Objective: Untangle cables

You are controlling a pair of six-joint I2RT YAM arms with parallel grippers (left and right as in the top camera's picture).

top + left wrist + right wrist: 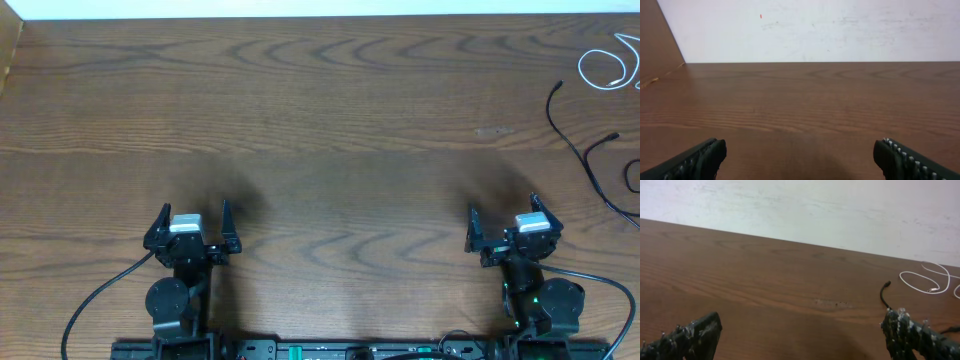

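- Dark brown wood-grain table point(320, 130), evenly lit.
- White, scuffed wall point(815, 30) along the table's far edge.
- Brown side panel point(657, 45) rising at the table's left edge.

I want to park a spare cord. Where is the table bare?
Bare wood runs between the left claw and the right claw and on to the far edge of the table. The far right corner is crowded: white cable looped there, black cable trailing beside it.

A dark brown wood-grain table point(330, 120) fills the overhead frame, with a small pale scuff point(493, 131) at right of centre. A white wall point(830, 30) with a tiny red speck point(760, 16) spans the top of the left wrist view. A brown wooden side panel point(657, 45) stands at upper left.
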